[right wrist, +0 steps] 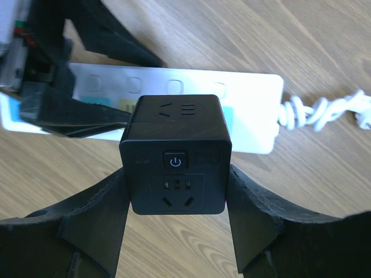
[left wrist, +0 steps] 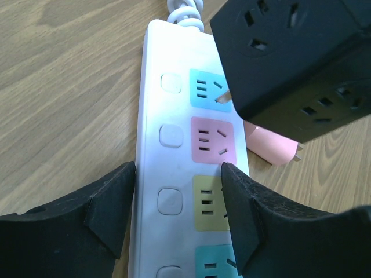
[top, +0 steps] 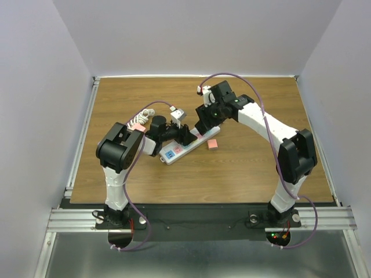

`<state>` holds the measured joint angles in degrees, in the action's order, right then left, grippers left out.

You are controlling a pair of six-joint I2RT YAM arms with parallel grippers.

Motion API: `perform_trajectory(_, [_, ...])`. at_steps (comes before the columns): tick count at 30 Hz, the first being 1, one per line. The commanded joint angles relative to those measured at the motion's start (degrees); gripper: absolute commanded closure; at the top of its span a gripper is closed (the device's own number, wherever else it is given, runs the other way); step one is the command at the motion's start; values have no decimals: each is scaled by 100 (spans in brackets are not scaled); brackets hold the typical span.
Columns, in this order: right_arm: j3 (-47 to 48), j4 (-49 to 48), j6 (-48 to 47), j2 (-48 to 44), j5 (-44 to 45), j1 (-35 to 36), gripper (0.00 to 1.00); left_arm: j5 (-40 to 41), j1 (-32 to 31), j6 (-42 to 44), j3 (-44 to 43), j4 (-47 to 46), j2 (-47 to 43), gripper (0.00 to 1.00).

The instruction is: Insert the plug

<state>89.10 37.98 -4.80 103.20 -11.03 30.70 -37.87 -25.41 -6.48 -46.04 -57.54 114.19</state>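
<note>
1. Wooden table (top: 261, 174): carries all the items, enclosed by plain walls on three sides.
2. Left arm (top: 119, 150) and right arm (top: 272, 130): both reach inward and meet near the middle of the table.
3. Power strip (left wrist: 168, 104): white and lying flat at an angle on the table. It has a row of coloured sockets, each with a square button beside it. From the cable end the visible faces run blue socket (left wrist: 203, 87), pink socket (left wrist: 211, 139), yellow socket (left wrist: 208, 202), then another blue one.
4. Left gripper (left wrist: 179, 174): straddles the power strip near the pink and yellow sockets. One finger is beside each long edge, but the strip is not clamped between them.
5. Right gripper (right wrist: 178, 174): closed on the black cube plug (right wrist: 174, 139), with one finger on each side face.
6. Black cube plug: held just above the cable end of the power strip, tilted and partly covering the first blue socket. Its upper faces carry outlets and a power button (right wrist: 176, 160). It is not plugged in.
7. Pink block (left wrist: 272, 147): rests on the table just beside the strip, below the cube.
8. Coiled white cable (right wrist: 316, 113): leaves the strip's end and lies on the table.
</note>
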Motion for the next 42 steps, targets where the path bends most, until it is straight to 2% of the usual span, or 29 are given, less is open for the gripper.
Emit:
perform_trajectory(1, [-33, -80, 198, -80, 373, 6, 99, -45, -26, 138, 218, 147, -231, 30])
perform_trajectory(26, [125, 105, 313, 464, 988, 138, 100, -1, -26, 130, 236, 129, -231, 30])
perform_trajectory(42, [204, 237, 383, 394, 1314, 129, 100, -10, -26, 130, 236, 129, -222, 30])
